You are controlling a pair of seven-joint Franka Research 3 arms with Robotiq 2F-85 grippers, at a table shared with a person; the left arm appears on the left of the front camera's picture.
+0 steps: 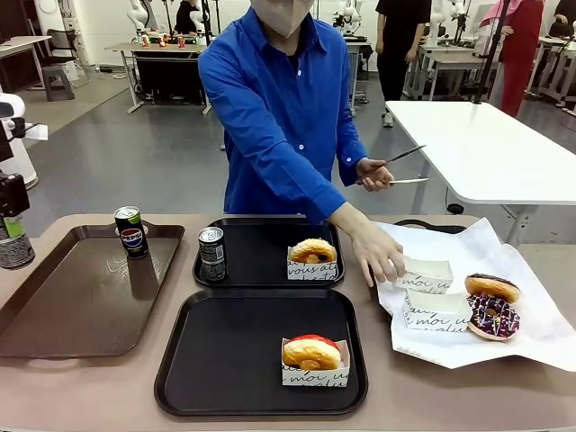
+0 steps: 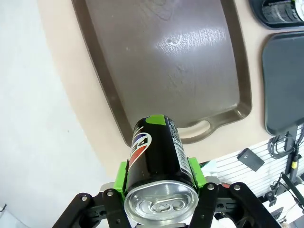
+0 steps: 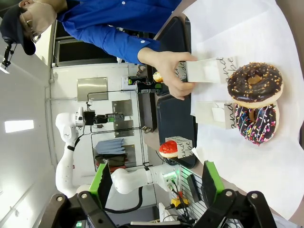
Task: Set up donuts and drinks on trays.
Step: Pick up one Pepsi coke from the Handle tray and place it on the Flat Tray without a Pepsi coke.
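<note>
Wide tan table (image 1: 108, 396) first, and across it a person in a bright blue shirt (image 1: 279, 117) leans in. On the left lies the glossy brown plastic tray (image 1: 72, 306). In the middle are two matte black plastic trays with raised rims: the far black tray (image 1: 261, 265) and, just in front of it, the near black tray (image 1: 225, 351). To the right, a crumpled white paper sheet (image 1: 540, 337).

Now the arms. The left gripper (image 2: 159, 180) is clenched on a black metal can with a red-and-blue logo (image 2: 156, 152), green pads pressed on both its sides, holding it in the air near the brown tray's rim at the table's left side. The right gripper (image 3: 156, 183) is held off to the side of the paper sheet, jaws spread wide, nothing between them.

Donuts next! A golden glazed donut in a printed white sleeve (image 1: 313, 255) sits at the far black tray's right side. A red-iced donut in a like sleeve (image 1: 312, 356) sits at the near black tray's front right. On the paper, a chocolate-topped donut (image 1: 491, 287) touches a chocolate donut with coloured sprinkles (image 1: 493, 318).

The person's reaching hand (image 1: 382, 256) rests on one empty white paper sleeve (image 1: 430, 273), and a second empty sleeve (image 1: 432, 310) lies just beside it. The other hand (image 1: 372, 173) grips slim metal tongs (image 1: 409, 181).

Cans: a silver-grey can with dark print (image 1: 211, 254) stands upright at the far black tray's left side, and a second black logo can (image 1: 131, 231) stands upright on the brown tray near its far rim.
</note>
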